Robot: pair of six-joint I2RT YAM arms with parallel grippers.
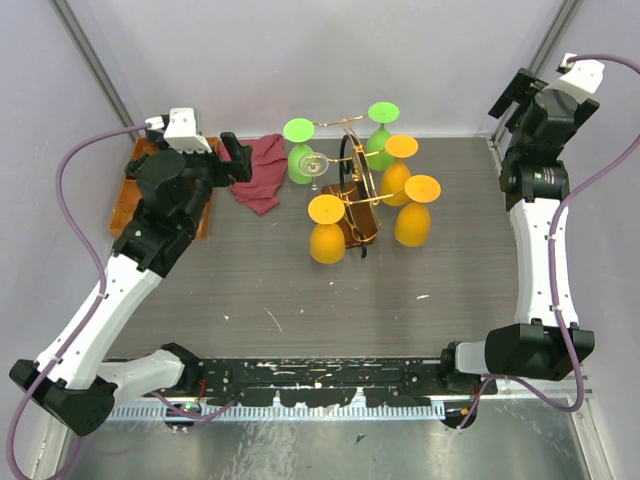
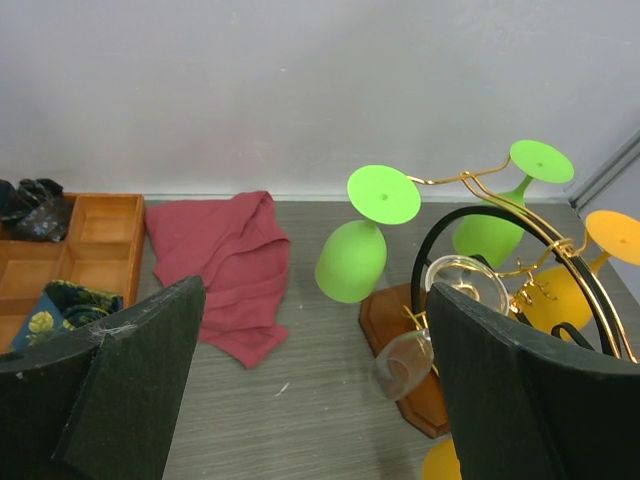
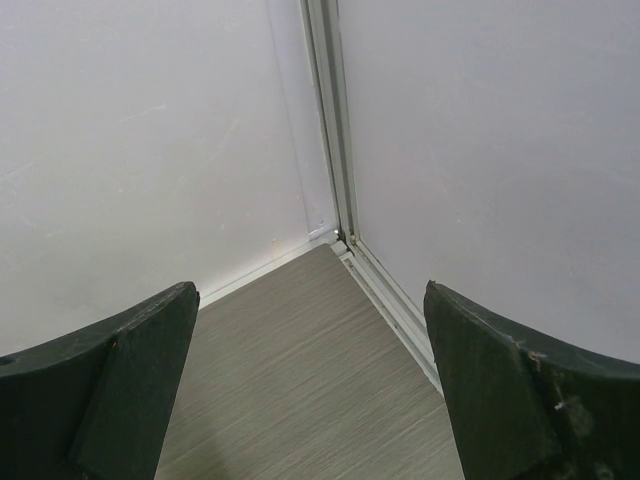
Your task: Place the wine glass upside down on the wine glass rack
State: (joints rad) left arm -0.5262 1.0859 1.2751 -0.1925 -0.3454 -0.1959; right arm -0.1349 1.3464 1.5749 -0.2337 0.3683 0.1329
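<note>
Left claw (image 2: 315,300) gapes empty; just ahead, the clear wine glass (image 2: 432,322) hangs upside down on the rack (image 2: 383,320). Right claw (image 3: 310,300) open, empty.

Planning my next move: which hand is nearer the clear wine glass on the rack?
Left. The left hand is just left of the wine glass; the right hand is far back-right.

Lab test cell, white panel walls (image 1: 300,50), aluminium frame (image 3: 326,100)

Left arm (image 1: 105,295), right arm (image 1: 540,260): white shells, black joints, purple cable (image 1: 62,185). Claw fingers (image 2: 130,390) matte black.
</note>
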